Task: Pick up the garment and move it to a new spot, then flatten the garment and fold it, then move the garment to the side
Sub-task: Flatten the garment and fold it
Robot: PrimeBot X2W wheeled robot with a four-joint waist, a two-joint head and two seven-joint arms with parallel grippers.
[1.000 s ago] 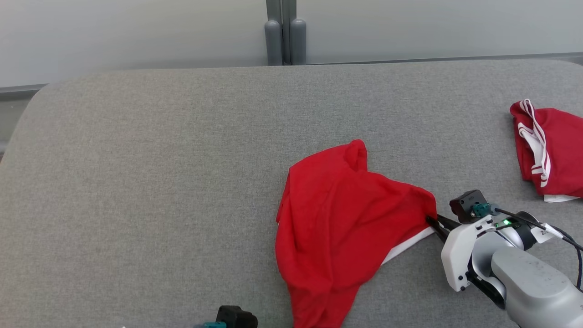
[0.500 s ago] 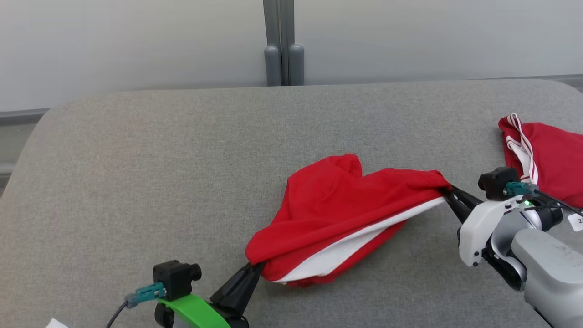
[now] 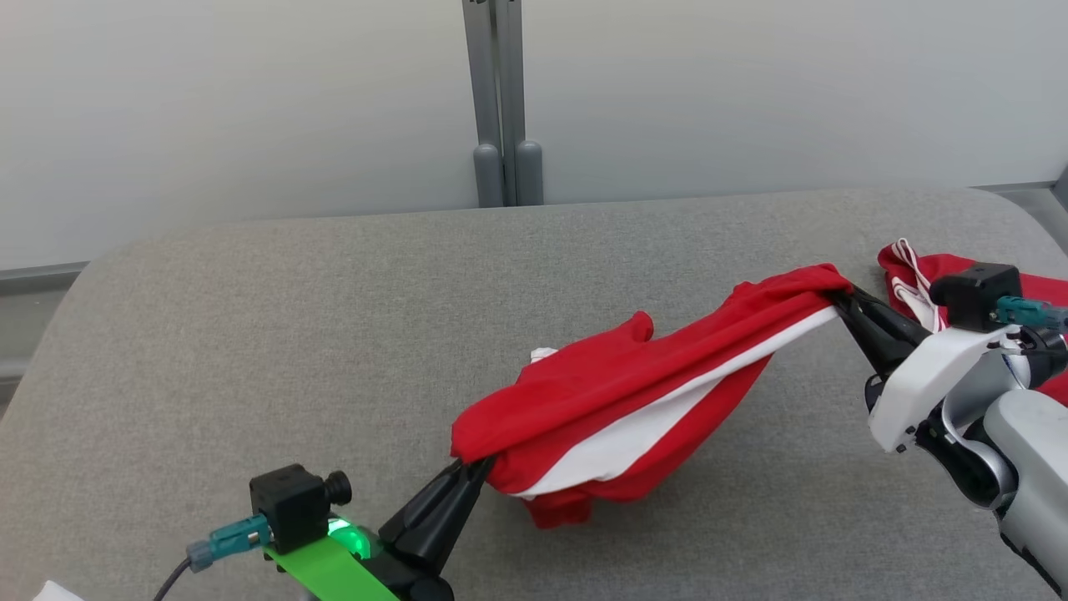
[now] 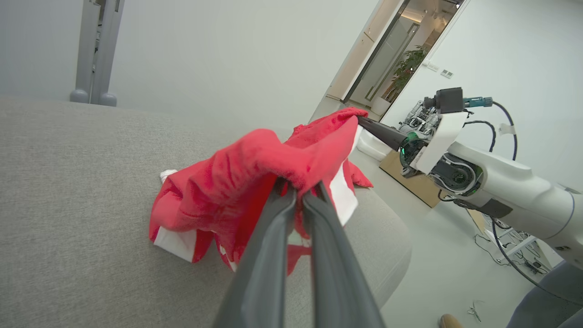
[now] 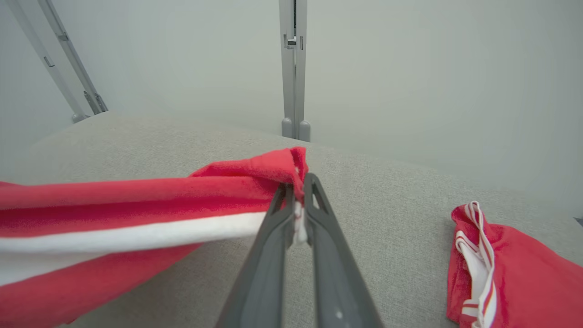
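Head view: the garment [image 3: 634,392] stretches across centre frame, its middle sagging onto the grey cushion [image 3: 250,334]. Left wrist view: left gripper [image 4: 298,193], centre, clenched on one bunched end. Right wrist view: right gripper [image 5: 298,189], centre, pinching the other end.

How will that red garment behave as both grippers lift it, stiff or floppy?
Likely floppy: the red garment sags between the left gripper and right gripper, its middle drooping toward the grey surface. Probably light: narrow fingertip pinches seem to hold it. It may bunch rather than spread; folds gather at both grips.
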